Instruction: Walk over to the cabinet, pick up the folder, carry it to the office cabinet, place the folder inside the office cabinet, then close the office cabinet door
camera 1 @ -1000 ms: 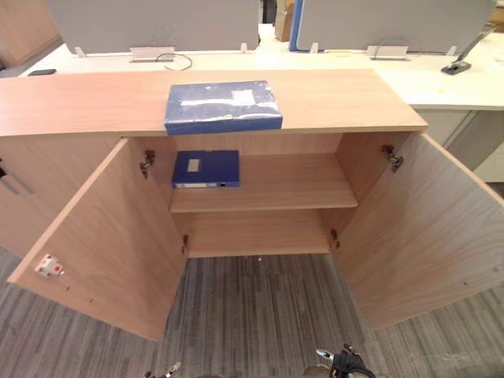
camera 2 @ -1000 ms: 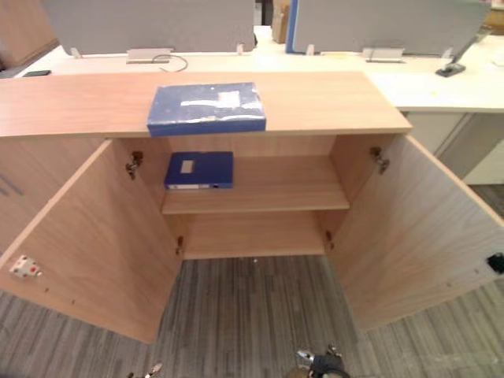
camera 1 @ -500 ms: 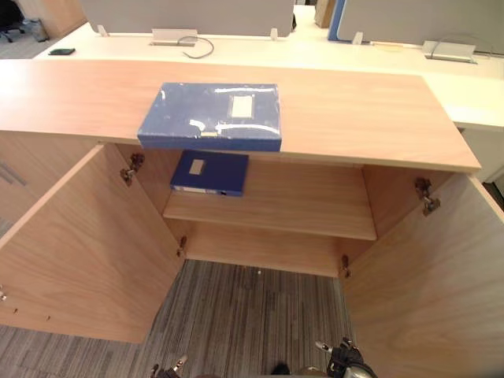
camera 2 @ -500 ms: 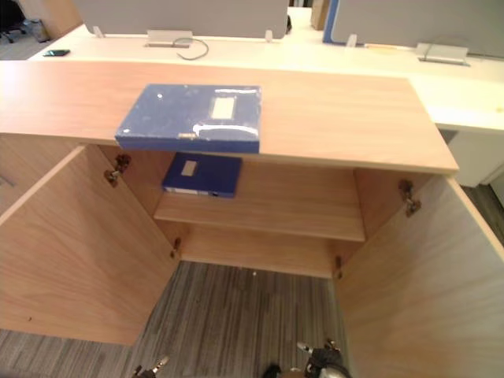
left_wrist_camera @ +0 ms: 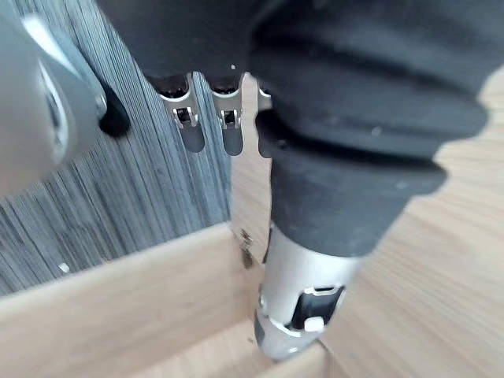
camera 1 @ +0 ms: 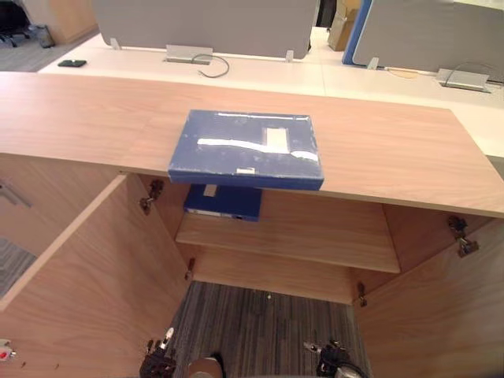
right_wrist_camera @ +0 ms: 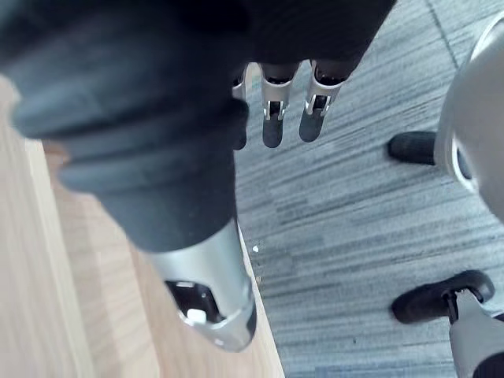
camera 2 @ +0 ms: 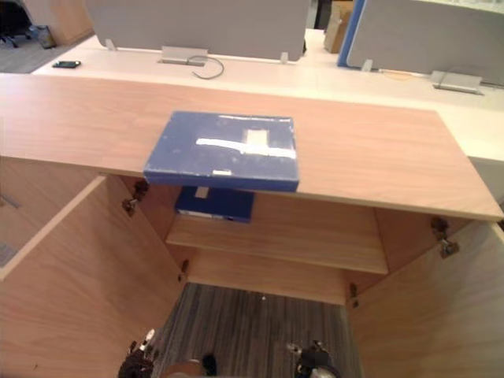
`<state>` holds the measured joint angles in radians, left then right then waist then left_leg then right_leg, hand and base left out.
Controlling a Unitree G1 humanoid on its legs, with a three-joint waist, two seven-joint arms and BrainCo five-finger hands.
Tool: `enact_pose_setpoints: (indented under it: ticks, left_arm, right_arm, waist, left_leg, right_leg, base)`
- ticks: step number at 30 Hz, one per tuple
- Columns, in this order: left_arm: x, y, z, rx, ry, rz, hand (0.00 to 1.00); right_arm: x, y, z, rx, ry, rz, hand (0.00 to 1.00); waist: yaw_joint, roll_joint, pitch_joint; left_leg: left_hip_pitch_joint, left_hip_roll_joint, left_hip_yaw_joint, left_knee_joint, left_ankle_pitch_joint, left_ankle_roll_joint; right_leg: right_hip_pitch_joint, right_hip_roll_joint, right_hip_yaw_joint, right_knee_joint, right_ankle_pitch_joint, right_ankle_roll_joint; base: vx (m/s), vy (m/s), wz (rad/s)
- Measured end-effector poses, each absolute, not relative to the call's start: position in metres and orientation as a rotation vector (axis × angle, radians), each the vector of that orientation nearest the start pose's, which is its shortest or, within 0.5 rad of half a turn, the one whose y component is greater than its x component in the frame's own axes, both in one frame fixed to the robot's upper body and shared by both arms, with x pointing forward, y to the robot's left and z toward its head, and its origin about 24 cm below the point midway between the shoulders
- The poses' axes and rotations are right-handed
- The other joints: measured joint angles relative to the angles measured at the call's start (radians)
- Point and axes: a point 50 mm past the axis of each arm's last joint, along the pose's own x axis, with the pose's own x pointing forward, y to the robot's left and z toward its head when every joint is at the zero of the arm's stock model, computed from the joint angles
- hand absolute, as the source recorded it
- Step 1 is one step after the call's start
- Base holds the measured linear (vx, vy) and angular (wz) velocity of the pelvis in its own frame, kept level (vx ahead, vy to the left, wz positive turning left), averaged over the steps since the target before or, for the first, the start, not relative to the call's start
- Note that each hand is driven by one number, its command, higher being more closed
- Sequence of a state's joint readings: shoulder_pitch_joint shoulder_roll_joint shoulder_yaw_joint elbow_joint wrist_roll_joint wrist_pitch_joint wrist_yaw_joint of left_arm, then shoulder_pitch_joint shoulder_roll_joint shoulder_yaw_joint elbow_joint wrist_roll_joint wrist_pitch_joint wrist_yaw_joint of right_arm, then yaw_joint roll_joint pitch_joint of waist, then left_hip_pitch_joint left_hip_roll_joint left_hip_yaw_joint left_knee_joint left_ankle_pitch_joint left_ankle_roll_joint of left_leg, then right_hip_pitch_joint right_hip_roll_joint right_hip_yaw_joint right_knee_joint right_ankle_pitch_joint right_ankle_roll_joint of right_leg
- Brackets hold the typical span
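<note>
The blue folder [camera 1: 246, 148] is lying flat at the centre of the frame on the wooden top surface [camera 1: 394, 150] of the cabinet [camera 1: 370, 260], with its near edge jutting slightly over the front lip. No robot hand is touching it. Both cabinet doors are standing open: the left door [camera 1: 87, 291] is swinging out across the lower left of the frame and the right door [camera 1: 441, 315] across the lower right. Inside, a second blue folder [camera 1: 223, 201] is lying flat on the left end of the shelf [camera 1: 315, 236], directly below the first. Grey striped carpet [camera 1: 268, 331] is showing between the doors at the bottom centre. The left robot hand [camera 1: 157, 364] is hanging low at the bottom edge, left of centre, well apart from the folder; in its wrist view its fingers [left_wrist_camera: 191, 130] are pointing straight down toward the carpet, relaxed and holding nothing. The right robot hand [camera 1: 335, 364] is hanging at the bottom edge, right of centre, and its fingers [right_wrist_camera: 272, 118] are likewise extending straight and loose over the carpet, gripping nothing. A small black phone [camera 1: 72, 63] is lying on the white surface [camera 1: 315, 75] behind the cabinet, at the upper left of the frame.
</note>
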<state>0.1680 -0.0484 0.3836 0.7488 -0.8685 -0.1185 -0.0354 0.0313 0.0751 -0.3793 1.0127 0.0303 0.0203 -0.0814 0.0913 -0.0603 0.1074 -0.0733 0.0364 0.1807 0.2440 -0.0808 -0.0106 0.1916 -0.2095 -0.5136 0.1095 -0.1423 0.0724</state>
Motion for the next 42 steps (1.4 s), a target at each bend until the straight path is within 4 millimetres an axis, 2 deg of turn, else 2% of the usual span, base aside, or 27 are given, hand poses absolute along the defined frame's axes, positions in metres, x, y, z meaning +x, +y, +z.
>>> enact_pose_setpoints:
  ticks: [3, 4, 6, 7, 9, 10, 12, 15, 18, 22, 27, 30, 32, 36, 39, 42]
  left_arm:
    - [0.142, 0.213, -0.098, -0.946, 0.346, 0.683, 0.00]
    - [0.147, 0.212, -0.090, -0.939, 0.316, 0.659, 0.00]
    - [0.164, 0.205, -0.058, -0.928, 0.200, 0.557, 0.00]
    - [0.168, 0.202, -0.050, -0.928, 0.169, 0.528, 0.00]
    - [0.177, 0.193, -0.018, -0.907, 0.065, 0.425, 0.00]
    - [0.177, 0.191, -0.011, -0.888, 0.045, 0.408, 0.00]
    - [0.178, 0.194, 0.016, -0.784, -0.049, 0.382, 0.00]
    - [0.177, 0.206, 0.047, -0.591, -0.160, 0.444, 0.00]
    - [0.168, 0.221, 0.085, -0.243, -0.305, 0.627, 0.00]
    - [0.159, 0.227, 0.115, 0.104, -0.432, 0.841, 0.00]
    - [0.171, 0.215, 0.145, 0.296, -0.589, 0.886, 0.00]
    - [0.182, 0.204, 0.158, 0.441, -0.663, 0.824, 0.00]
    - [0.188, 0.200, 0.163, 0.533, -0.704, 0.787, 0.00]
    - [0.215, 0.200, 0.163, 0.796, -0.704, 0.708, 0.00]
    - [0.226, 0.206, 0.155, 0.939, -0.655, 0.679, 0.00]
    - [0.232, 0.211, 0.154, 1.053, -0.637, 0.648, 0.00]
  right_arm:
    - [0.113, -0.167, -0.159, 0.174, 1.069, -0.334, 0.00]
    - [0.113, -0.167, -0.158, 0.160, 1.066, -0.322, 0.00]
    - [0.111, -0.164, -0.158, 0.118, 1.067, -0.277, 0.00]
    - [0.110, -0.163, -0.159, 0.111, 1.071, -0.269, 0.00]
    - [0.107, -0.164, -0.159, 0.088, 1.080, -0.254, 0.00]
    - [0.106, -0.165, -0.159, 0.082, 1.081, -0.251, 0.00]
    - [0.105, -0.165, -0.160, 0.079, 1.085, -0.252, 0.00]
    - [0.104, -0.165, -0.160, 0.079, 1.087, -0.258, 0.00]
    - [0.105, -0.160, -0.160, 0.075, 1.084, -0.267, 0.00]
    - [0.107, -0.151, -0.159, 0.050, 1.079, -0.250, 0.00]
    - [0.110, -0.152, -0.158, 0.042, 1.068, -0.264, 0.00]
    - [0.108, -0.155, -0.159, 0.037, 1.074, -0.267, 0.00]
    - [0.105, -0.155, -0.159, 0.035, 1.081, -0.267, 0.00]
    - [0.096, -0.160, -0.163, 0.008, 1.113, -0.244, 0.00]
    - [0.088, -0.170, -0.165, -0.009, 1.140, -0.254, 0.00]
    - [0.080, -0.176, -0.167, -0.016, 1.160, -0.259, 0.00]
  waist:
    - [0.008, -0.003, 0.004]
    - [0.008, -0.003, 0.006]
    - [0.009, -0.003, 0.008]
    - [0.010, -0.004, 0.009]
    - [0.012, -0.004, 0.009]
    - [0.012, -0.004, 0.009]
    - [0.016, -0.004, 0.009]
    - [0.031, -0.005, 0.009]
    - [0.039, -0.007, 0.007]
    - [0.045, -0.013, -0.004]
    - [0.046, -0.017, -0.017]
    - [0.026, -0.016, -0.048]
    - [0.023, -0.015, -0.064]
    - [-0.004, -0.013, -0.090]
    - [-0.022, -0.008, -0.097]
    - [-0.022, -0.004, -0.101]
  left_leg:
    - [0.032, 0.000, 0.000, -0.084, 0.049, -0.012]
    - [0.040, 0.000, 0.000, -0.103, 0.061, -0.015]
    - [0.056, 0.001, -0.001, -0.164, 0.095, -0.019]
    - [0.056, 0.002, -0.001, -0.167, 0.098, -0.020]
    - [0.056, 0.003, -0.002, -0.174, 0.103, -0.020]
    - [0.057, 0.003, -0.002, -0.176, 0.105, -0.019]
    - [0.057, 0.000, -0.003, -0.192, 0.113, -0.014]
    - [0.058, -0.002, -0.005, -0.205, 0.119, -0.012]
    - [0.066, -0.012, -0.013, -0.220, 0.128, -0.003]
    - [0.093, -0.018, -0.012, -0.254, 0.141, 0.000]
    - [0.113, -0.029, -0.004, -0.293, 0.158, 0.005]
    - [0.114, -0.028, 0.016, -0.312, 0.165, 0.002]
    - [0.114, -0.026, 0.037, -0.317, 0.168, -0.001]
    - [0.129, -0.012, 0.059, -0.329, 0.179, -0.004]
    - [0.128, -0.009, 0.062, -0.330, 0.181, -0.008]
    - [0.129, -0.005, 0.071, -0.330, 0.181, -0.009]
  right_leg:
    - [-0.004, 0.003, 0.000, -0.006, 0.013, 0.019]
    - [-0.004, 0.004, 0.000, -0.010, 0.014, 0.020]
    - [-0.005, 0.013, 0.002, -0.021, 0.014, 0.021]
    - [-0.006, 0.015, 0.002, -0.023, 0.014, 0.021]
    - [-0.008, 0.018, 0.004, -0.024, 0.014, 0.021]
    - [-0.008, 0.018, 0.005, -0.024, 0.014, 0.021]
    - [-0.011, 0.018, 0.005, -0.024, 0.018, 0.019]
    - [-0.011, 0.018, 0.003, -0.025, 0.027, 0.018]
    - [-0.008, 0.012, 0.000, -0.026, 0.032, 0.018]
    - [0.001, 0.010, 0.002, -0.027, 0.048, 0.011]
    - [-0.002, 0.003, 0.016, -0.031, 0.052, 0.012]
    - [-0.022, 0.005, 0.048, -0.041, 0.052, 0.012]
    - [-0.030, 0.010, 0.078, -0.056, 0.053, 0.013]
    - [-0.033, 0.030, 0.109, -0.073, 0.056, 0.019]
    - [-0.033, 0.037, 0.112, -0.081, 0.056, 0.018]
    - [-0.036, 0.044, 0.121, -0.085, 0.056, 0.018]
  base:
    - [-0.03, -0.038, -0.02]
    - [-0.06, -0.075, -0.05]
    - [-0.05, -0.073, -0.04]
    - [-0.08, -0.051, -0.03]
    - [-0.08, -0.019, -0.01]
    - [-0.07, 0.010, 0.00]
    - [-0.06, 0.017, 0.03]
    - [-0.04, 0.018, 0.04]
    - [-0.02, 0.032, 0.08]
    - [-0.01, 0.047, 0.03]
    - [-0.03, 0.043, -0.03]
    - [-0.03, 0.026, -0.22]
    - [-0.01, 0.008, -0.32]
    - [-0.01, -0.024, -0.22]
    - [-0.01, -0.017, -0.05]
    - [-0.01, -0.013, -0.07]
